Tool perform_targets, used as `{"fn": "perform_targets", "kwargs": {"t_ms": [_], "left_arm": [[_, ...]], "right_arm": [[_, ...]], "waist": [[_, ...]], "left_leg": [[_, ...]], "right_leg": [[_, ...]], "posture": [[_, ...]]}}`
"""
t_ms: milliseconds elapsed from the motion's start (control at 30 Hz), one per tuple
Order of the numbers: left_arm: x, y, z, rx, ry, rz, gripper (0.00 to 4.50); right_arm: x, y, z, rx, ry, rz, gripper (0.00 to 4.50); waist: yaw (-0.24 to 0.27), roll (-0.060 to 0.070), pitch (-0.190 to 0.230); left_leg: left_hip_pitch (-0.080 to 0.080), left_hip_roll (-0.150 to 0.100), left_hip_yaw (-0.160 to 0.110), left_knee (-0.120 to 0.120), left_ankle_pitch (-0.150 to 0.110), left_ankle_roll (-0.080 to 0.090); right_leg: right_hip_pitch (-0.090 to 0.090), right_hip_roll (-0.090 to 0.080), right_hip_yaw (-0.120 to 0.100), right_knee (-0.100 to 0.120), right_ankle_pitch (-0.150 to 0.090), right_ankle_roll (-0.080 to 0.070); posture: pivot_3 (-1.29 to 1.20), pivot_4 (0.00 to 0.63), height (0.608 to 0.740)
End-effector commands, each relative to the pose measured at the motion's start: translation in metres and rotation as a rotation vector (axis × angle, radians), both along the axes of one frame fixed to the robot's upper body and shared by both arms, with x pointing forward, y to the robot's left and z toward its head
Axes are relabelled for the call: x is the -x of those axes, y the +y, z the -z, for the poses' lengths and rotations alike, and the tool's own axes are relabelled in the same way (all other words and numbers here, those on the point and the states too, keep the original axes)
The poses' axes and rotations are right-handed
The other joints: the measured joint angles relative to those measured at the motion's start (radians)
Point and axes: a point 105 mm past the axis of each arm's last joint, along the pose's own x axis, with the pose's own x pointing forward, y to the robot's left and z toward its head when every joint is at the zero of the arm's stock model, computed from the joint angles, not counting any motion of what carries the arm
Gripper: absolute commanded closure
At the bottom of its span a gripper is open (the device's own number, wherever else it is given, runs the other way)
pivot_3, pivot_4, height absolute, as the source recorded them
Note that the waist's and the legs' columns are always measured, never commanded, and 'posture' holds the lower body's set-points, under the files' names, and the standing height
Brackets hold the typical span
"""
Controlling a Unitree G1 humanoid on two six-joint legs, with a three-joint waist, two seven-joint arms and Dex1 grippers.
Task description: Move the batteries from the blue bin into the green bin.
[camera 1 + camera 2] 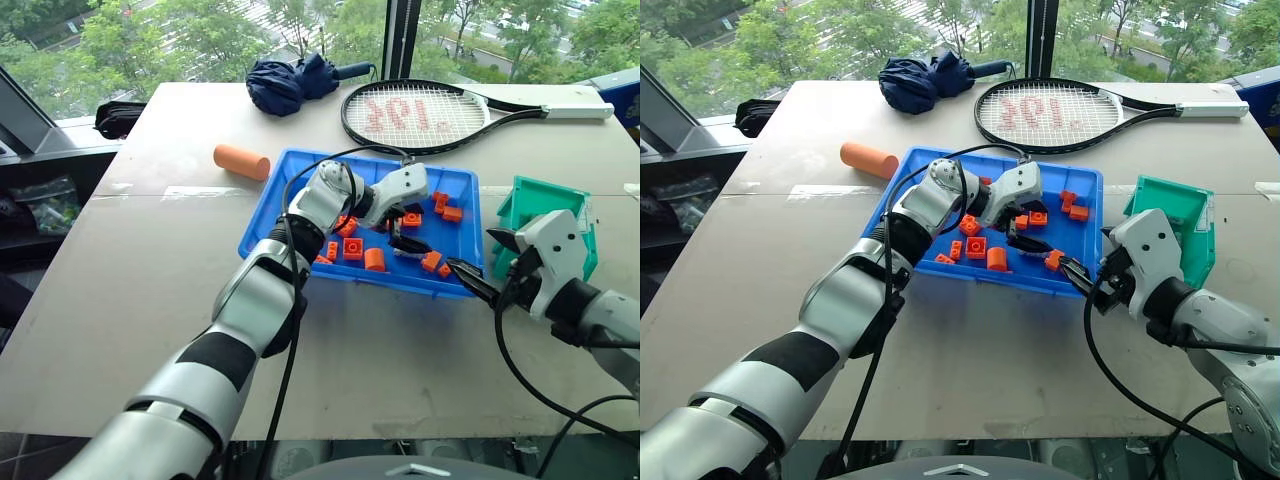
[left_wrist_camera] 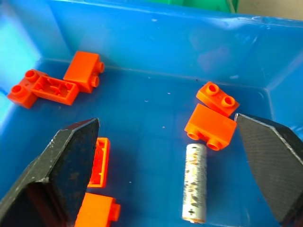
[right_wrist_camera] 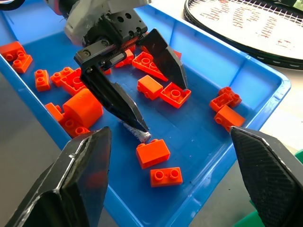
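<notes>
From the left eye view, the left gripper (image 1: pixel 408 228) is hanging low inside the blue bin (image 1: pixel 462 180), pointing down and to the right, with its jaws spread above the tray floor. Orange bricks (image 1: pixel 353 248) and a stubby orange cylinder (image 1: pixel 374 259) are lying scattered around it in the tray. The right gripper (image 1: pixel 487 258) is hovering at the blue bin's right front corner, jaws spread and holding nothing. The green bin (image 1: pixel 520 205) is standing on the desk (image 1: pixel 150 300) just to the right of the blue bin, partly hidden behind the right gripper. A larger orange cylinder (image 1: pixel 241 161) is lying on the desk beside the tray's far left corner; a tennis racket (image 1: pixel 420 115) and a folded navy umbrella (image 1: pixel 290 82) are lying beyond it.

From the left wrist view, one battery (image 2: pixel 194 182) is lying flat on the blue floor between the two spread black fingers (image 2: pixel 66 165), touching neither. Two orange bricks are sitting just beside its far end.

From the right wrist view, the right fingers (image 3: pixel 80 184) are standing wide apart over the tray's near wall. The left gripper is reaching down into the tray, one of its fingers covering most of the battery, whose silver end is showing beside an orange brick.
</notes>
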Motion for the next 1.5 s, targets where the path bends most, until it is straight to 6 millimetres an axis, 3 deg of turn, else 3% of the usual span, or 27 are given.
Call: {"fn": "perform_targets", "kwargs": {"t_ms": [33, 133, 267, 367, 500, 700, 833, 1100, 1233, 1367, 1433, 1500], "left_arm": [[-0.005, 0.01, -0.05, 0.139, -0.071, 0.011, 0.04], [-0.001, 0.039, -0.071, 0.193, -0.074, 0.029, 0.04], [0.006, 0.082, -0.085, 0.198, -0.105, 0.003, 0.04], [0.022, 0.121, -0.086, 0.146, -0.113, -0.026, 0.04], [0.046, 0.148, -0.082, 0.095, -0.101, -0.054, 0.04], [0.087, 0.173, -0.074, 0.048, -0.06, -0.073, 0.04], [0.111, 0.179, -0.073, 0.034, -0.024, -0.073, 0.04], [0.121, 0.18, -0.073, 0.016, -0.015, -0.107, 0.04], [0.119, 0.178, -0.074, 0.014, -0.026, -0.112, 0.0], [0.12, 0.172, -0.077, 0.017, -0.044, -0.083, 0.0], [0.122, 0.169, -0.081, 0.02, -0.048, -0.07, 0.0], [0.124, 0.167, -0.083, 0.023, -0.052, -0.063, 0.0]], "right_arm": [[-0.005, 0.007, -0.005, 0.028, -0.015, -0.043, 0.48], [-0.018, 0.014, -0.001, 0.048, 0.029, -0.089, 0.48], [-0.034, 0.02, 0.005, 0.101, 0.092, -0.153, 0.48], [-0.048, 0.028, 0.012, 0.192, 0.151, -0.252, 0.48], [-0.068, 0.031, 0.019, 0.287, 0.194, -0.331, 0.48], [-0.079, 0.04, 0.032, 0.381, 0.276, -0.482, 0.48], [-0.086, 0.047, 0.036, 0.411, 0.292, -0.542, 0.48], [-0.099, 0.067, 0.042, 0.461, 0.271, -0.604, 0.48], [-0.101, 0.066, 0.045, 0.496, 0.272, -0.607, 2.17], [-0.098, 0.066, 0.045, 0.51, 0.271, -0.615, 3.5], [-0.094, 0.067, 0.036, 0.496, 0.248, -0.617, 4.4], [-0.09, 0.068, 0.025, 0.465, 0.223, -0.616, 4.46]], "waist": [[-0.005, 0.0, 0.0], [-0.013, 0.0, 0.0], [-0.023, 0.001, 0.0], [-0.03, 0.001, 0.0], [-0.025, 0.001, 0.0], [-0.02, 0.001, 0.001], [-0.023, 0.001, 0.001], [-0.023, 0.001, 0.001], [-0.022, 0.001, 0.001], [-0.022, 0.001, 0.001], [-0.022, 0.001, 0.001], [-0.022, 0.001, 0.001]], "left_leg": [[0.0, 0.0, 0.0, 0.0, 0.0, 0.0], [0.0, 0.001, 0.0, 0.0, 0.0, 0.0], [0.0, 0.003, 0.0, -0.001, 0.0, 0.0], [0.0, 0.003, 0.001, -0.001, 0.0, 0.0], [0.0, 0.005, 0.0, 0.0, 0.0, 0.0], [0.0, 0.005, 0.0, 0.0, 0.0, 0.0], [0.0, 0.006, 0.0, 0.0, 0.0, 0.0], [0.0, 0.006, 0.0, 0.0, 0.0, 0.0], [0.0, 0.005, 0.0, 0.0, 0.0, -0.001], [0.0, 0.005, 0.0, 0.0, 0.0, -0.001], [0.0, 0.005, 0.001, 0.0, 0.0, -0.001], [0.0, 0.005, 0.0, 0.0, 0.0, -0.001]], "right_leg": [[0.0, 0.0, 0.0, 0.0, 0.0, 0.0], [0.0, 0.001, 0.0, 0.0, 0.0, 0.0], [0.0, 0.001, 0.0, 0.0, 0.0, 0.0], [0.0, 0.001, 0.0, 0.0, 0.0, 0.0], [-0.001, 0.001, 0.0, 0.0, 0.0, 0.0], [-0.001, 0.0, 0.0, -0.001, 0.0, 0.0], [-0.001, 0.0, 0.0, -0.001, 0.0, 0.0], [-0.001, 0.0, 0.0, 0.0, 0.0, 0.0], [-0.001, 0.0, 0.0, 0.0, 0.0, 0.0], [-0.001, 0.0, 0.0, 0.0, 0.0, 0.0], [-0.001, 0.0, 0.0, 0.0, 0.0, 0.0], [-0.001, 0.0, 0.0, 0.0, 0.0, 0.0]], "posture": [[0.0, 0.15, 0.74], [0.0, 0.15, 0.74], [0.0, 0.15, 0.74], [0.0, 0.15, 0.74], [0.0, 0.15, 0.74], [0.0, 0.15, 0.74], [0.0, 0.15, 0.74], [0.0, 0.15, 0.74], [0.0, 0.15, 0.74], [0.0, 0.15, 0.74], [0.0, 0.15, 0.74], [0.0, 0.15, 0.74]]}}
